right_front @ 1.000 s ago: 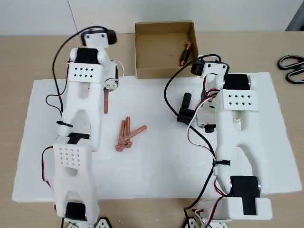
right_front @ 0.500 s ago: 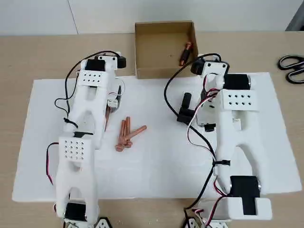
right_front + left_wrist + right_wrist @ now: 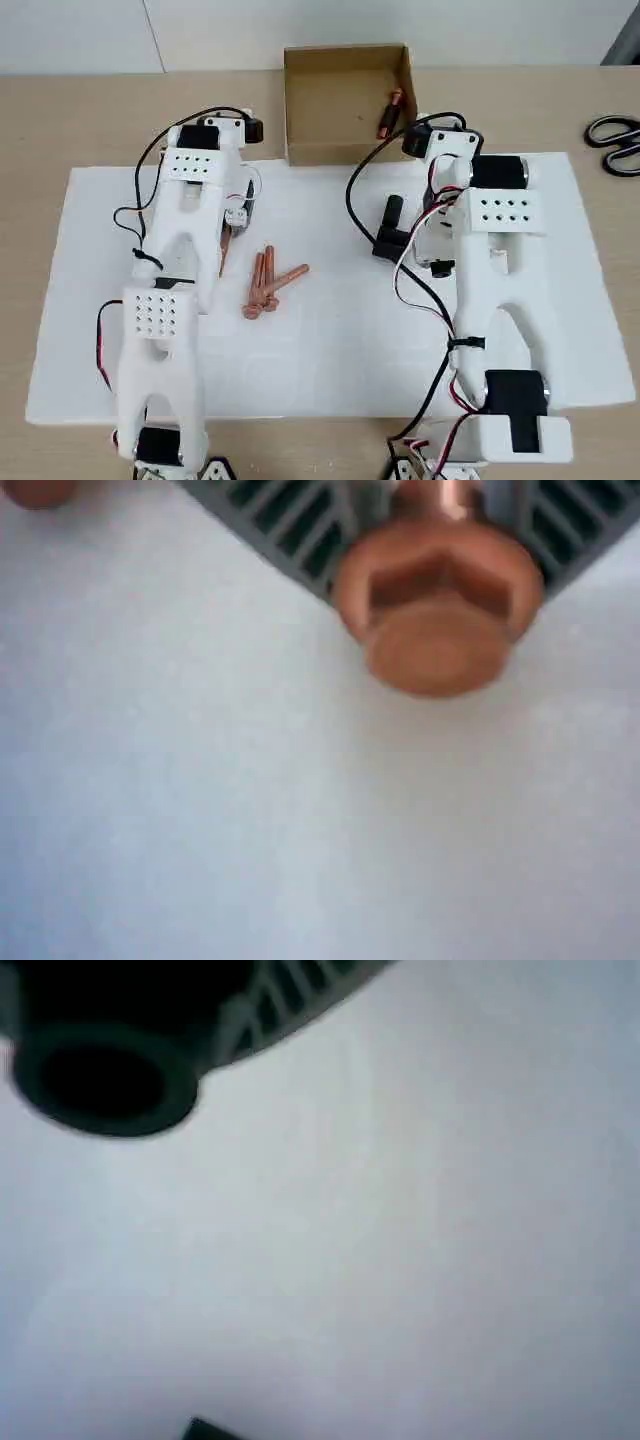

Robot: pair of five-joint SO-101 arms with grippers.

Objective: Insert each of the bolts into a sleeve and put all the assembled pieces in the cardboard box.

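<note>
One bolt (image 3: 437, 610), pinched in the left gripper (image 3: 232, 225), has swung back from beside the cardboard box (image 3: 340, 152) toward the three loose bolts (image 3: 265, 280), while the right gripper (image 3: 390, 228) stays clamped on a black sleeve (image 3: 100, 1085), so insertion seems next.

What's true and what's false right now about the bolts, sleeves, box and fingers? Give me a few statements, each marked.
1. The left fingers hold a copper bolt. True.
2. The cardboard box is empty. False: one assembled piece lies in it.
3. Three loose bolts lie on the white sheet between the arms. True.
4. The right fingers hold a bolt. False: they hold a black sleeve.
5. The scissors lie on the white sheet. False: they lie on the bare table, past the sheet's right edge.
</note>
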